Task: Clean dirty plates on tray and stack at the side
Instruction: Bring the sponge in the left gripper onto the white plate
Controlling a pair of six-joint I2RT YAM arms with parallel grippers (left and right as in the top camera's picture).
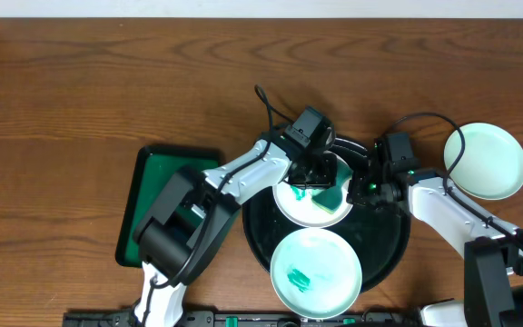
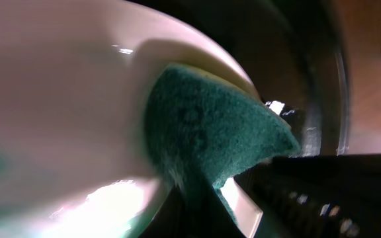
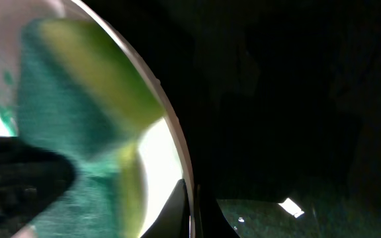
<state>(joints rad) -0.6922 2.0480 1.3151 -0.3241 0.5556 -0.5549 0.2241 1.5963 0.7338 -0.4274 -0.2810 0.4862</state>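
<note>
Black tray, left gripper tight on green sponge against plate.

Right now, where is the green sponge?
Overhead, the sponge lies on the rear plate in the black tray, between the left gripper and right gripper.

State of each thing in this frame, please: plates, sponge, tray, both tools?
Black tray: carries two plates.
Back plate: on tray, smeared, sponge on it.
Front plate: on tray, teal smear at centre.
Side plate: on table, looks clean.
Sponge: held, pressed on back plate.
Left tool: shut on sponge.
Right tool: shut at back plate's rim; grip unclear.
</note>
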